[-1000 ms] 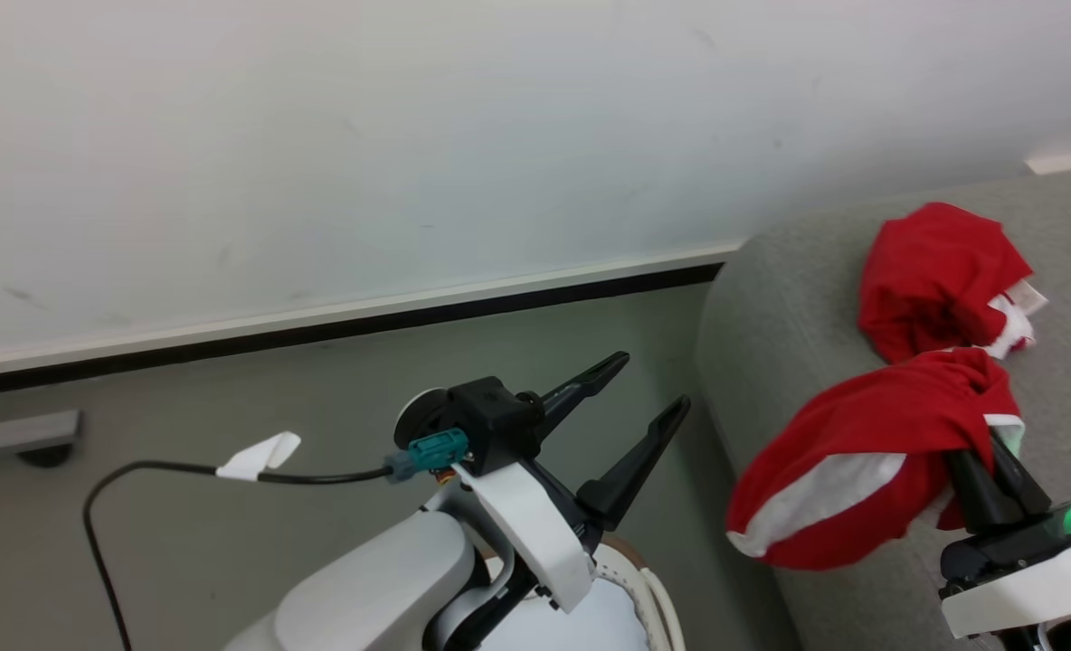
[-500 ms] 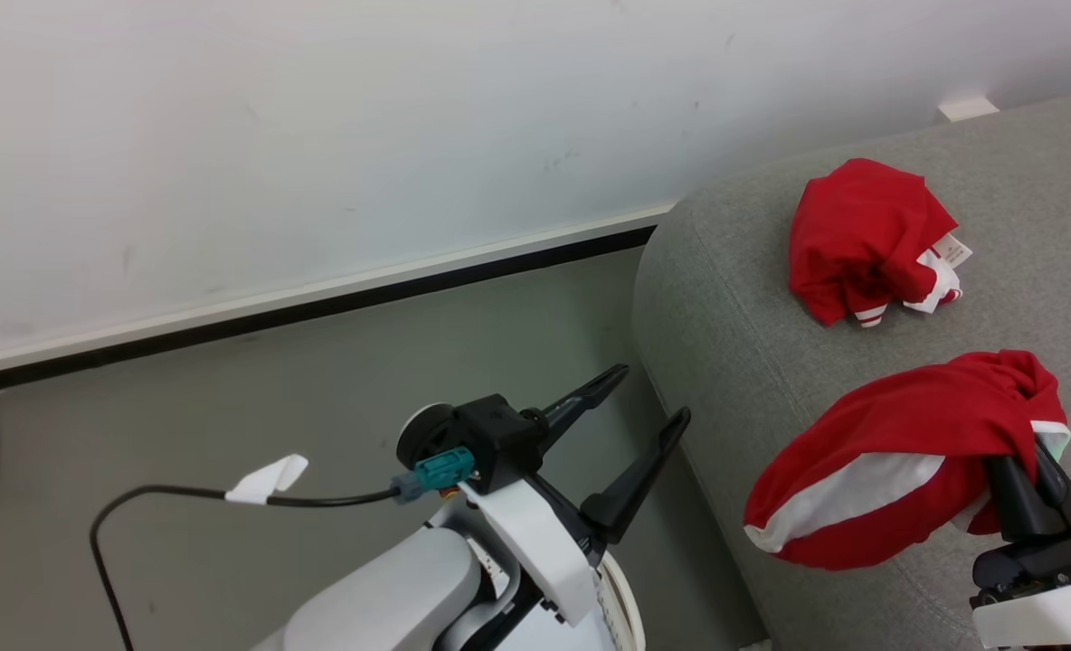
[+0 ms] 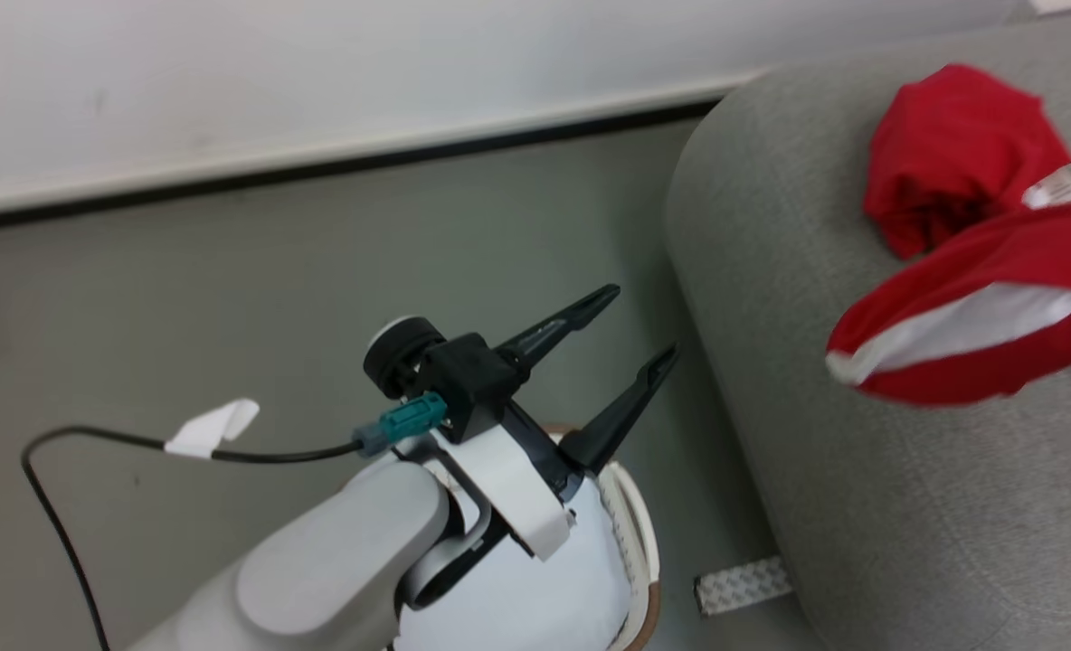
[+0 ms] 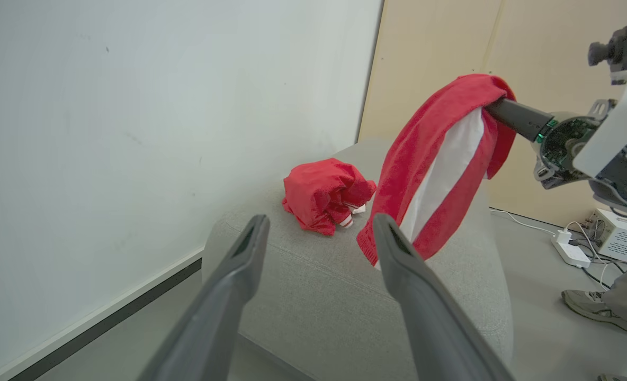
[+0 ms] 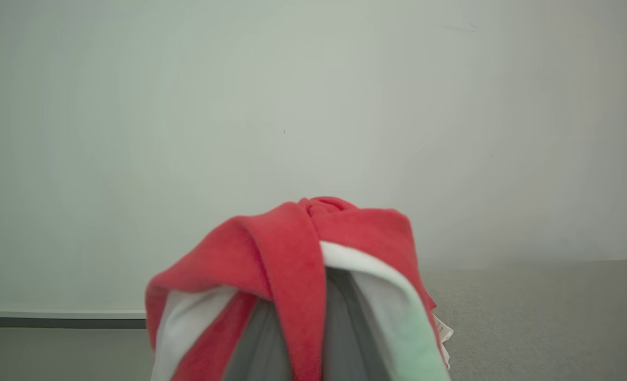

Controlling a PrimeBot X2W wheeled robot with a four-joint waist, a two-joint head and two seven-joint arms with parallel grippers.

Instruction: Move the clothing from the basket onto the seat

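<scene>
Though the camera turned, the right hand (image 4: 496, 108) still grips clothing (image 4: 440, 174).

You're seeing the soft red & white fabric garment (image 5: 292, 254) covering the right gripper (image 5: 305, 317) tips; pale left arm (image 3: 336, 579) is blocking most of cream fabric basket (image 3: 635, 533).

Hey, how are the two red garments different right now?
The crumpled garment lies bunched on the grey seat; the hanging garment dangles from the right end effector. The crumpled garment shows mostly red; the hanging garment bares a long white panel. Both are red with white.
</scene>
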